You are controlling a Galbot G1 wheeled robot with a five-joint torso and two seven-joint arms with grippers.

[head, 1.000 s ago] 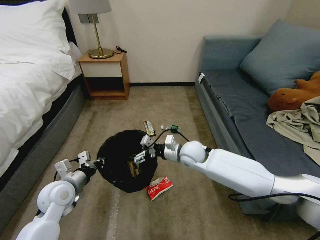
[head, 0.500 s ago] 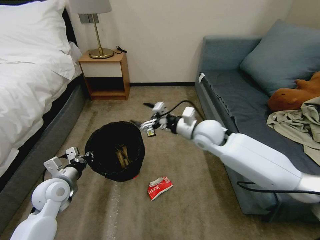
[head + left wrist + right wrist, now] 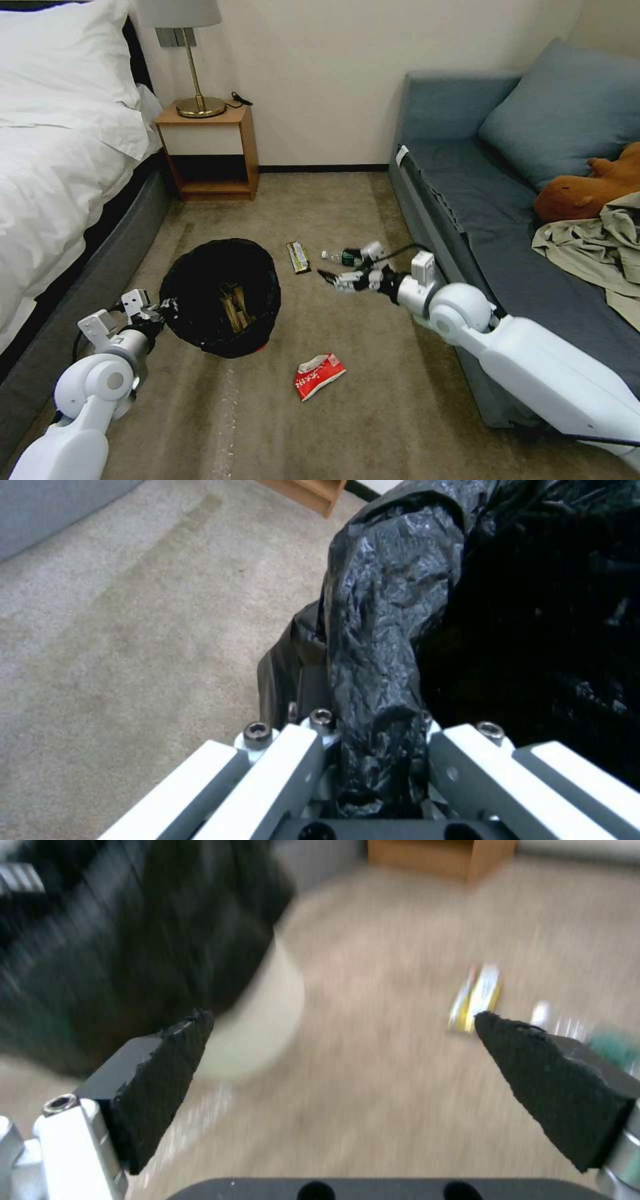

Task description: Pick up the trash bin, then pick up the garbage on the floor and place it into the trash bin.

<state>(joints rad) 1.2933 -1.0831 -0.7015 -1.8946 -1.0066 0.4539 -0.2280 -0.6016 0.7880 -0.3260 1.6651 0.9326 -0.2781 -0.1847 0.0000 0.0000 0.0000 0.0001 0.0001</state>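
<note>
1. The bin (image 3: 220, 297) is a small round tub wrapped in glossy, crinkled black plastic, its rim puckered. It is held above short-pile beige carpet (image 3: 373, 400) between the bed (image 3: 60, 200) and the grey-blue sofa (image 3: 480, 220).
2. The left gripper (image 3: 159, 310) is clamped on the bin's near rim — in the left wrist view a fold of the bag (image 3: 380, 680) is pinched between its white fingers (image 3: 293, 760).
3. Inside the bin lies a brown paper scrap (image 3: 233, 308), against the black lining.
4. The right gripper (image 3: 331, 278) is well above the carpet, just in front of the bottle (image 3: 341, 256) and right of the dark wrapper (image 3: 298, 257). Its black, rough-faced pads (image 3: 167, 1080) stand wide apart with nothing between them.
5. The bottle is small and clear with a green label, lying on its side; the wrapper is flat, with gold print.
6. A crumpled red-and-white packet (image 3: 319, 376) lies on the carpet nearer the robot, apart from the bin.
</note>
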